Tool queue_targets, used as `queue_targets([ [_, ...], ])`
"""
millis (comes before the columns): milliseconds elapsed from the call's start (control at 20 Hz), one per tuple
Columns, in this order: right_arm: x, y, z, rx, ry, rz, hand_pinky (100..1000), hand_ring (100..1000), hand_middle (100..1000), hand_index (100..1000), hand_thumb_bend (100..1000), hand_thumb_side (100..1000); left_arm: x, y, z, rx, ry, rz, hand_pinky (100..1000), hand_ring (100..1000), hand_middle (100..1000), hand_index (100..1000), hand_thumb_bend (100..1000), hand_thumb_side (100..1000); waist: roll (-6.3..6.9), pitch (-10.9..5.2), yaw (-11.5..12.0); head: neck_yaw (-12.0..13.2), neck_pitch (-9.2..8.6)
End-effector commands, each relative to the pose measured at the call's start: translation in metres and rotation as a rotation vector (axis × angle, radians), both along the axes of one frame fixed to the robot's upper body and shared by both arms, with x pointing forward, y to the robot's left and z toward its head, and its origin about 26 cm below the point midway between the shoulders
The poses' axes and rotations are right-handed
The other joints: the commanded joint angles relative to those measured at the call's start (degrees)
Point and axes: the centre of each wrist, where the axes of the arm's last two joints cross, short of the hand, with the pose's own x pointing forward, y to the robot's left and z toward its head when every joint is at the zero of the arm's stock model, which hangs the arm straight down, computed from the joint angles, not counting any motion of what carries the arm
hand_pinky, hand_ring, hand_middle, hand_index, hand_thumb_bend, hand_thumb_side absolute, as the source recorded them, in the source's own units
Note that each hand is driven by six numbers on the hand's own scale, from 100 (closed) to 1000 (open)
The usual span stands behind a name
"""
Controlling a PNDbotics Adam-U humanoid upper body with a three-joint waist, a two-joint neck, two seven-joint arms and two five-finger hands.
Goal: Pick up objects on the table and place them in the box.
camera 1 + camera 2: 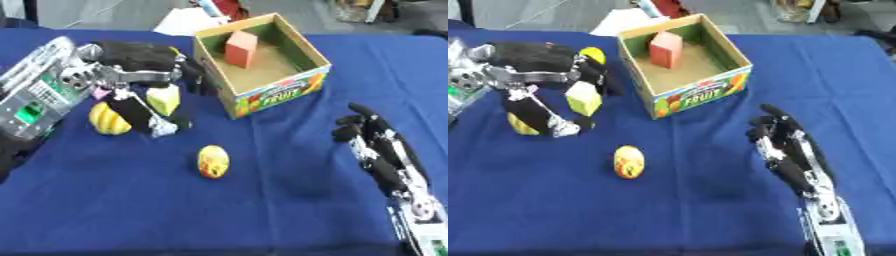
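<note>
Nearest me, my right hand point(785, 150) is held at the lower right above the blue tablecloth point(289, 210), fingers straight and pointing away, holding nothing. Its wrist is cut off by the bottom edge in both views.

A little farther out, left of centre, a small yellow egg-shaped object point(213, 161) lies alone on the cloth; it has reddish markings that I cannot read.

Beyond that, on the left, my left hand point(140, 75) has its fingers and thumb parted well above the cloth, in front of a pale yellow-green block point(164, 99). Just beside it, partly behind my thumb, sits a ribbed yellow object point(107, 119); the left eye view shows most of it, while the right eye view shows only a sliver. A bit of pink shows under my wrist, and I cannot tell what it is.

Farthest, the open cardboard box point(308, 55) stands right of my left hand, apart from it. Its front face carries a colourful label where I can read "FRUIT"; the smaller writing above is illegible. Inside, a red block point(241, 48) stands against the far left wall.
</note>
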Motion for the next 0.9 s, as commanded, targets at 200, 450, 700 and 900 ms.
queue_targets([
  [200, 0.001, -0.005, 0.005, -0.025, -0.018, 0.001, 645, 643, 659, 903, 100, 426, 0.012, -0.007, -0.011, 0.180, -0.055, -0.076, 799, 742, 746, 892, 321, 216, 0.96, -1.53, -0.2, -0.2, 0.27],
  [450, 0.001, -0.004, 0.005, -0.022, -0.018, 0.000, 645, 642, 659, 902, 100, 426, 0.025, -0.006, -0.029, 0.233, -0.081, -0.094, 815, 765, 770, 910, 405, 213, 0.83, -1.55, -0.4, -0.2, 0.27],
  [700, 0.001, -0.004, 0.005, -0.020, -0.016, -0.001, 645, 642, 659, 901, 100, 424, 0.032, -0.011, -0.043, 0.268, -0.119, -0.135, 823, 777, 782, 921, 485, 205, 0.66, -1.56, -0.3, -0.1, 0.27],
  [900, 0.000, -0.004, 0.004, -0.019, -0.015, 0.001, 645, 642, 659, 899, 100, 424, 0.037, -0.018, -0.051, 0.272, -0.135, -0.172, 826, 780, 784, 923, 506, 200, 0.57, -1.60, -0.5, -0.1, 0.27],
])
